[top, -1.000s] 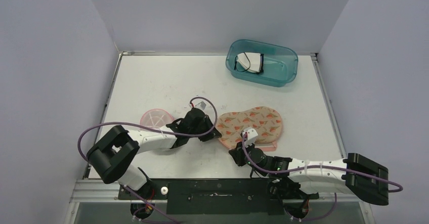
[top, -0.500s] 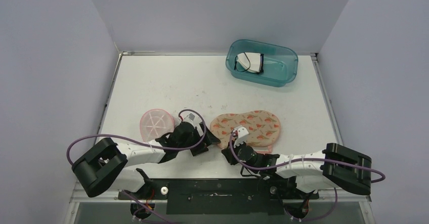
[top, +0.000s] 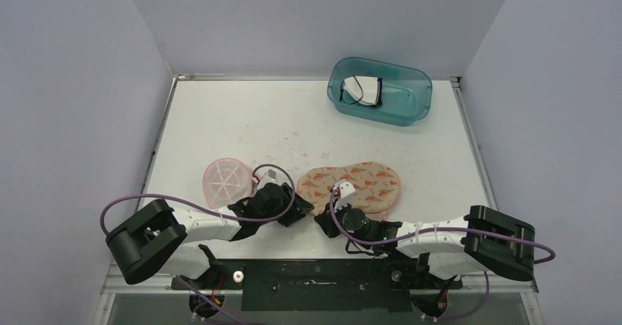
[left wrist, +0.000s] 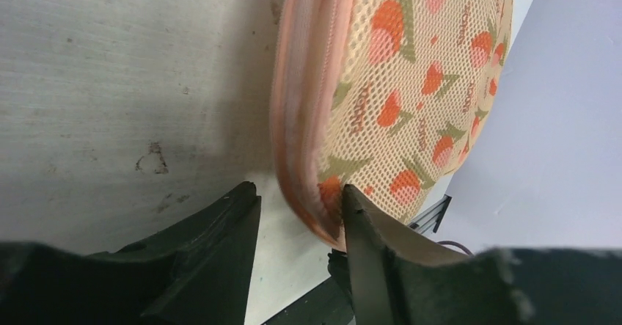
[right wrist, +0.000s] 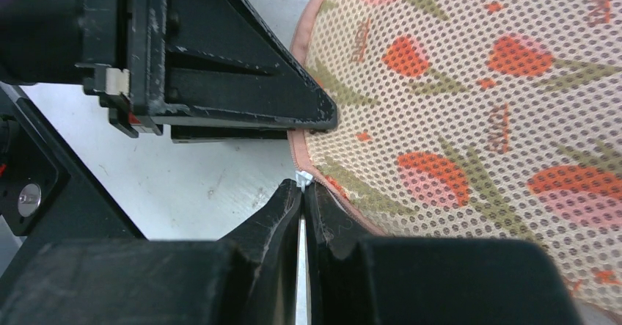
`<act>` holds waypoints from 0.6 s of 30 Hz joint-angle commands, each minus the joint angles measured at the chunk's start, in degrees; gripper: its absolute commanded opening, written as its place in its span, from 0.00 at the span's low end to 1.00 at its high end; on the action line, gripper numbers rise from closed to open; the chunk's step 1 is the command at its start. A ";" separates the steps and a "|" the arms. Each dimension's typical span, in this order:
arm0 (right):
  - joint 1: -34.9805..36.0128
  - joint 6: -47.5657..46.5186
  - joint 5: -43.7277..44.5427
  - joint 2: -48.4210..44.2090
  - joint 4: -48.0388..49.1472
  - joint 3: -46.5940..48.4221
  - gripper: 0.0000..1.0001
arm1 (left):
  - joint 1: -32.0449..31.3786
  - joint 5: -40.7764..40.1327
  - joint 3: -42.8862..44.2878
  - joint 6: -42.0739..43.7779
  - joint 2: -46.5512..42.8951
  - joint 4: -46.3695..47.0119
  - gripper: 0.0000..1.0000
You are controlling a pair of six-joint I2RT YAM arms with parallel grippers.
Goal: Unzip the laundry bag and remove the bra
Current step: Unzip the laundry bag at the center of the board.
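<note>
Two grippers meet at the near left end of the laundry bag (top: pixel 352 185), which lies flat on the table (top: pixel 242 119). The left gripper (left wrist: pixel 297 200) stands half-open astride the bag's pink rim (left wrist: pixel 293 119). The right gripper (right wrist: pixel 302 189) is pinched closed at that rim. Small brown words repeat among printed strawberries (right wrist: pixel 433 178), too blurred to read.

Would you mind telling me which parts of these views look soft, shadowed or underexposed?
Left wrist: left fingers dark and blurred low down, laundry bag sharp, soft shadow on the table. Right wrist: right fingers nearly black, mesh crisp. Top external: evenly lit.
</note>
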 commanded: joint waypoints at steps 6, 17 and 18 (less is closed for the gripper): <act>0.51 -0.11 0.43 -3.32 1.52 0.30 0.05 | 0.19 -3.51 2.56 -3.13 0.95 2.06 0.21; 0.51 0.96 5.00 -6.93 -6.28 -0.79 0.05 | 1.08 -4.03 1.98 -3.08 -0.49 0.21 0.00; 0.51 1.17 5.42 -7.35 -6.99 -0.98 0.05 | 1.15 -4.03 1.89 -2.97 -0.61 0.14 0.00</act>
